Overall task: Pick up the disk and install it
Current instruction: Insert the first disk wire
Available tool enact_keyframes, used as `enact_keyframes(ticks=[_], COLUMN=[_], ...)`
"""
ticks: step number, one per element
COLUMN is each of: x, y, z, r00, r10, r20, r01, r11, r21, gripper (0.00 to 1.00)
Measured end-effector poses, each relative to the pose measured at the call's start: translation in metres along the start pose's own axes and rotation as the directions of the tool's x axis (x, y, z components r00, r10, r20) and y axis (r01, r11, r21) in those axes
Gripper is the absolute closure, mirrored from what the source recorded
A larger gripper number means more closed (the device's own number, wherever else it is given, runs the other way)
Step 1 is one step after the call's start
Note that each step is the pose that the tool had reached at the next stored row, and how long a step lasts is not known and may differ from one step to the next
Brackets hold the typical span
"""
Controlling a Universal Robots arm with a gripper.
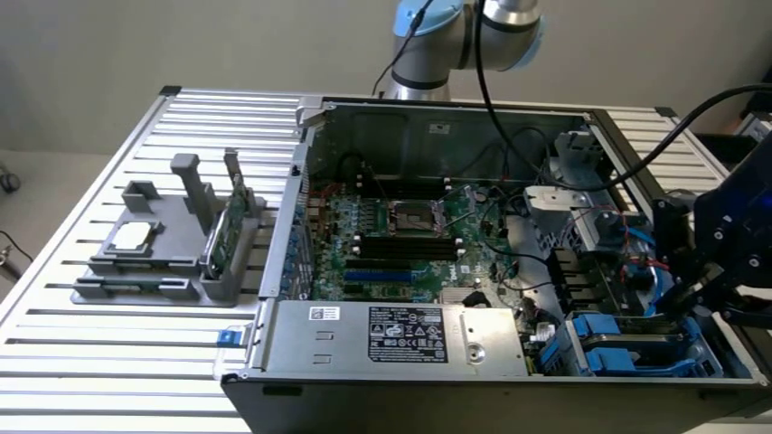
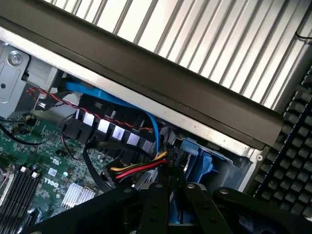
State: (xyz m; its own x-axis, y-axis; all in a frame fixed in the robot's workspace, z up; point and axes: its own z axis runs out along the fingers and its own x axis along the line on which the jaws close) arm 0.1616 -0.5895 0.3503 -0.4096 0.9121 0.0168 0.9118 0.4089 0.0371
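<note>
The gripper point(image 2: 171, 197) is pinching, nearly closed, on a cable bundle at the drive bay point(image 1: 627, 348); the blue drive carriers are sitting in the bay just below it. I'm guessing a careless move risks snagging those wires.

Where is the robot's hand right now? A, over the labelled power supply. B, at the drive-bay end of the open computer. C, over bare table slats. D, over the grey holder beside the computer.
B: the hand hangs at the exterior view's right end of the computer case, by the blue drive carriers, well away from the grey holder.
</note>
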Motion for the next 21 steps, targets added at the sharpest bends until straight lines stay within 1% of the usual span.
enact_keyframes(ticks=[5,10,12,15,17,21], x=[0.0000,0.0001,0.0005,0.0011,0.0016,0.0023], y=[0.0000,-0.0002,-0.0009,-0.0026,-0.0037,-0.0054], z=[0.0000,0.0000,0.0007,0.0021,0.0027,0.0040], r00=[0.9989,0.9947,0.9936,0.9925,0.9918,0.9903], r10=[0.046,0.102,0.113,0.122,0.127,0.137], r20=[0.0022,0.0039,0.0043,0.0069,0.0119,0.0235], r01=[-0.046,-0.102,-0.113,-0.122,-0.127,-0.138], r11=[0.9989,0.9948,0.9936,0.9924,0.9917,0.9901], r21=[-0.0006,-0.0009,0.0029,0.0133,0.0183,0.0265], gripper=[0.84,0.84,0.84,0.84,0.84,0.84])
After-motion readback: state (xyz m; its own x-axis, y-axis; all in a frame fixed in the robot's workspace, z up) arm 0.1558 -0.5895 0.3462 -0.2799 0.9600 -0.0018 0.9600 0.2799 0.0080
